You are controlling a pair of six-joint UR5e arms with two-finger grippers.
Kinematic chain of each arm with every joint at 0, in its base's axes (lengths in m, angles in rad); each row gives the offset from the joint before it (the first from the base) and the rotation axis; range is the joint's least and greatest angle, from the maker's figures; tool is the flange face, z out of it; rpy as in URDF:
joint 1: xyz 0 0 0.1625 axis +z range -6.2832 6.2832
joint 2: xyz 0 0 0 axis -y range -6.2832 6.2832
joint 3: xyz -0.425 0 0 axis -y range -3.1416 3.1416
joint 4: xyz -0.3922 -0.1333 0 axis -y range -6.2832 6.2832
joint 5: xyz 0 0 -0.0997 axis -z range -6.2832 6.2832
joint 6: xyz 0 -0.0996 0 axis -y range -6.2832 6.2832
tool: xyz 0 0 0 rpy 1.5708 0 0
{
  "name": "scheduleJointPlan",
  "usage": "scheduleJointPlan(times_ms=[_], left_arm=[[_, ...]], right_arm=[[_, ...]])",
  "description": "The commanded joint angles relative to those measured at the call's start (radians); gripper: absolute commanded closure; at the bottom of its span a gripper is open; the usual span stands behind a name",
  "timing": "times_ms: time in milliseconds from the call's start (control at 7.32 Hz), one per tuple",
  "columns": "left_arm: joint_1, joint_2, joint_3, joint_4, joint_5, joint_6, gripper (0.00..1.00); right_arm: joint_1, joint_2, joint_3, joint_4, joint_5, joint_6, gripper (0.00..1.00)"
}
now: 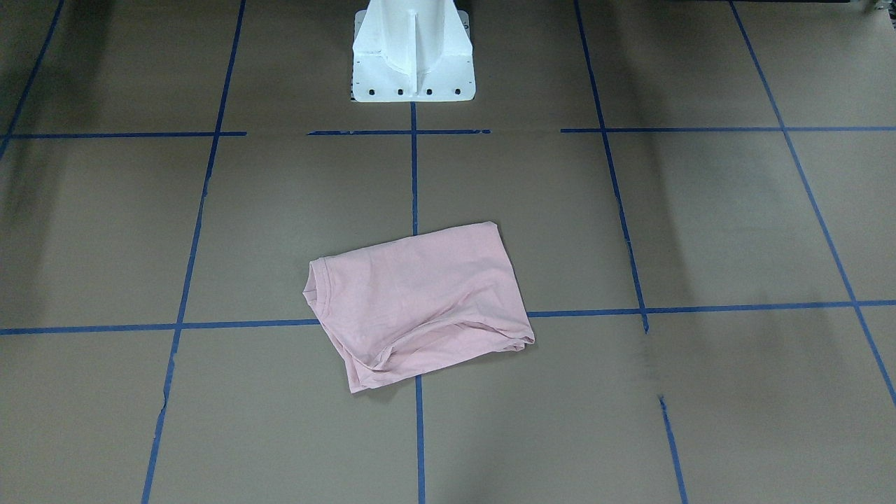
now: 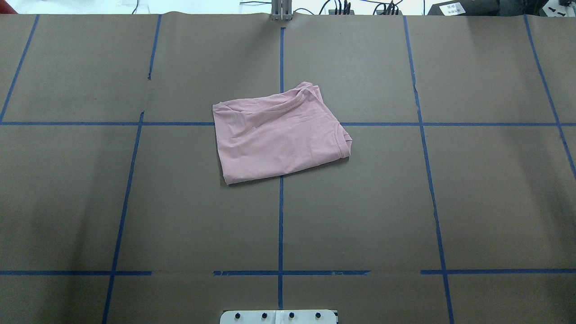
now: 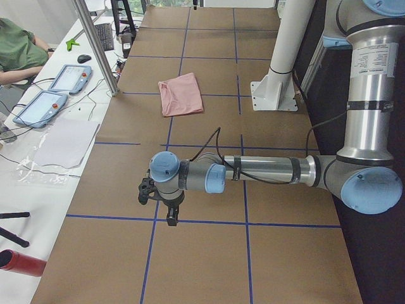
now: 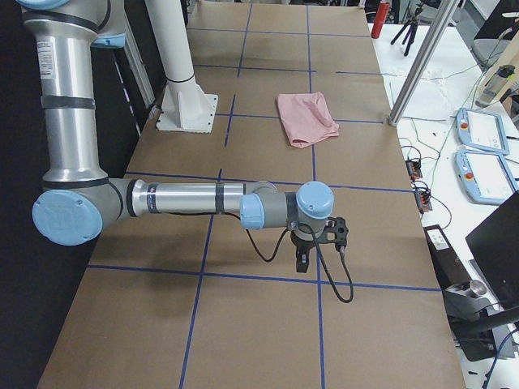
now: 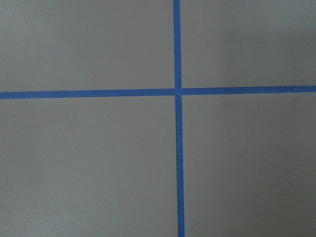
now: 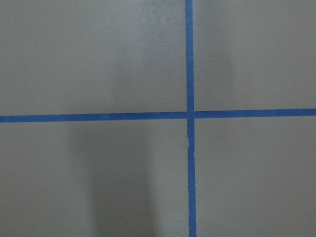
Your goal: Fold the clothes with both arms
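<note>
Nearest the camera at the robot's left end, the left arm [image 3: 266,170] reaches out level over the desk [image 3: 209,266]. Its left claw [image 3: 169,215] points down well above the brown paper, close to a blue tape line [image 3: 253,223]. From this side view I cannot tell whether the claw's fingers are apart or together. The left wrist camera shows only brown paper and a crossing of tape below it.

From the opposite end, the right arm [image 4: 186,198] lies out level in the same way. The right claw [image 4: 302,261] hangs over the paper well above another tape line, and its state cannot be told either. The right wrist camera likewise shows a tape crossing.

A pale pink T-shirt [image 2: 279,135] lies folded into a rough rectangle, well apart from both claws and roughly between them along the desk. It sits over the centre tape line where a cross line meets it. Its ribbed collar [image 2: 344,137] is at the end toward the right claw, and its print does not show. On the robot's side of the shirt, apart from it, stands the white pedestal base [image 1: 413,63].
</note>
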Motion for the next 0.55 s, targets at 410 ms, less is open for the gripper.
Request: scheduleJointPlan(times_ms=[410], left_arm=[[0.000,-0.002,0.000,-0.002,-0.003,0.003,0.00]], right_arm=[[0.000,-0.003,-0.011,-0.001,-0.001,0.000,0.00]])
